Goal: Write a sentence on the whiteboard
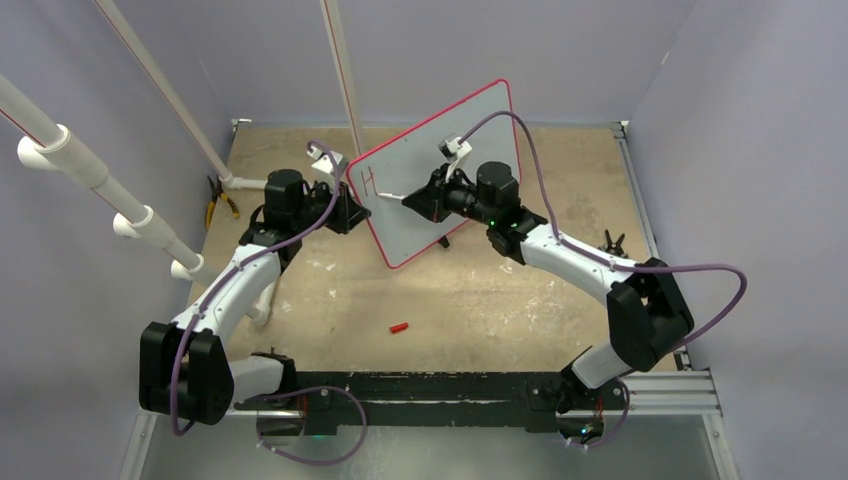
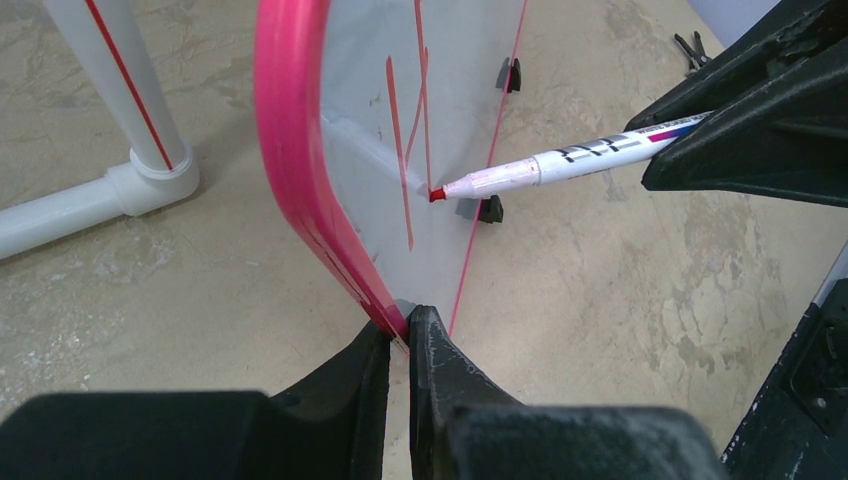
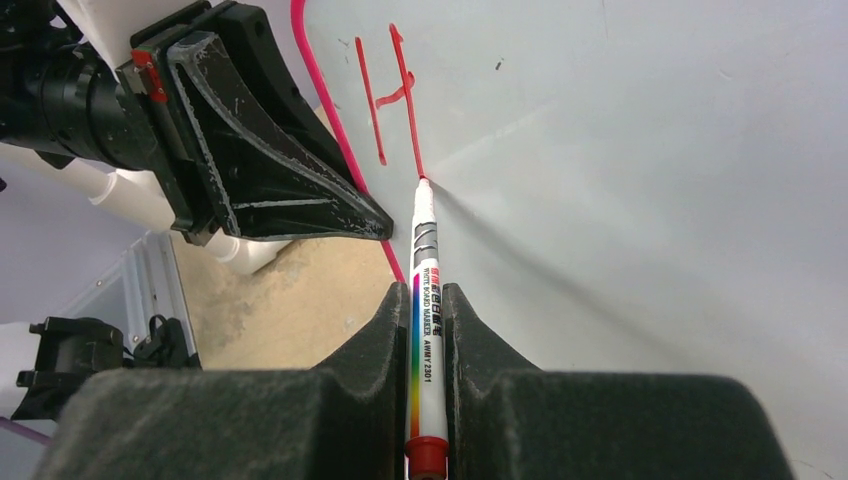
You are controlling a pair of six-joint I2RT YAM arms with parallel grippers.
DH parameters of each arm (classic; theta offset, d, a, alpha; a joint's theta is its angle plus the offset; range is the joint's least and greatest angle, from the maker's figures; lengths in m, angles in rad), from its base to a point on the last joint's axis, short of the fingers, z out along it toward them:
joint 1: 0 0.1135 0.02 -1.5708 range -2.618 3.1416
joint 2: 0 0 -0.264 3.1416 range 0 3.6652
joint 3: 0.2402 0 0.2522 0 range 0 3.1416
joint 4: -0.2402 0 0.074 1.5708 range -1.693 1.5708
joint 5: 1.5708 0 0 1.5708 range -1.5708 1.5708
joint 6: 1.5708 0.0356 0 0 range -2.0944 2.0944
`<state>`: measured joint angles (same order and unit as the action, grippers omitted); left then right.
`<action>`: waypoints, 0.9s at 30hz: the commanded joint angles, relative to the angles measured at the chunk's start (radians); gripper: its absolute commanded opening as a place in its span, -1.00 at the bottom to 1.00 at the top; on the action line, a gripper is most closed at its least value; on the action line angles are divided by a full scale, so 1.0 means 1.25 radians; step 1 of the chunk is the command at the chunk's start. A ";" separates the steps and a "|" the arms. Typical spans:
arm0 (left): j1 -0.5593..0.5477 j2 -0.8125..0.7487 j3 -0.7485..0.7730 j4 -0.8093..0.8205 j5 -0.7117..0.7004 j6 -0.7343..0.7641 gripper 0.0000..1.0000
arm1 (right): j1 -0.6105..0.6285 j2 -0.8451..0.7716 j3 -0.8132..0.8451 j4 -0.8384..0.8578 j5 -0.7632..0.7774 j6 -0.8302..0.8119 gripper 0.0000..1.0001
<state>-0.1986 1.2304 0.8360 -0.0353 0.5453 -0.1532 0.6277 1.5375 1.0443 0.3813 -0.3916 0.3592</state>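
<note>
left arm (image 1: 225, 290): reaches far from near-left base, elbow bent
left gripper (image 2: 408, 318): fingers pinched on board (image 2: 290, 150) rim
right arm (image 1: 580, 258): elbow out right, forearm angled far-left
right gripper (image 3: 428, 300): fingers clamped on marker (image 3: 427, 260), pointing left

Left wrist: marker (image 2: 560, 160) label blurred, barrel rear hidden inside right gripper (image 2: 665, 150). Right wrist: whiteboard (image 3: 650, 200) cut off at top and right edges. Top view: red bit (image 1: 400, 327) on table (image 1: 480, 290) too small to identify, 1 black item (image 1: 610, 241) likewise.
</note>
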 commanded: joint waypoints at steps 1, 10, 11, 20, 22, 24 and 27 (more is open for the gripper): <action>0.002 -0.009 0.022 0.029 -0.001 0.030 -1.00 | -0.003 -0.058 -0.007 0.036 -0.004 0.003 -1.00; 0.002 -0.012 0.020 0.029 -0.001 0.029 -1.00 | -0.006 -0.057 0.023 0.036 -0.017 0.017 -1.00; 0.003 -0.013 0.020 0.029 -0.001 0.029 -1.00 | -0.008 -0.054 0.024 0.037 -0.014 0.019 -1.00; 0.002 -0.014 0.020 0.030 0.001 0.029 -1.00 | -0.021 -0.038 0.037 0.055 0.003 0.031 -1.00; 0.002 -0.014 0.020 0.029 0.002 0.029 -1.00 | -0.022 -0.030 0.043 0.056 0.002 0.031 -1.00; 0.002 -0.014 0.020 0.029 0.002 0.029 -1.00 | -0.024 -0.024 0.048 0.057 0.004 0.031 -1.00; 0.002 -0.014 0.021 0.030 0.002 0.028 -1.00 | -0.027 -0.019 0.050 0.061 0.009 0.033 -1.00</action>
<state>-0.1989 1.2304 0.8360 -0.0315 0.5579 -0.1528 0.6010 1.5032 1.0626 0.4095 -0.4057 0.3920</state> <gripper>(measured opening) 0.088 0.122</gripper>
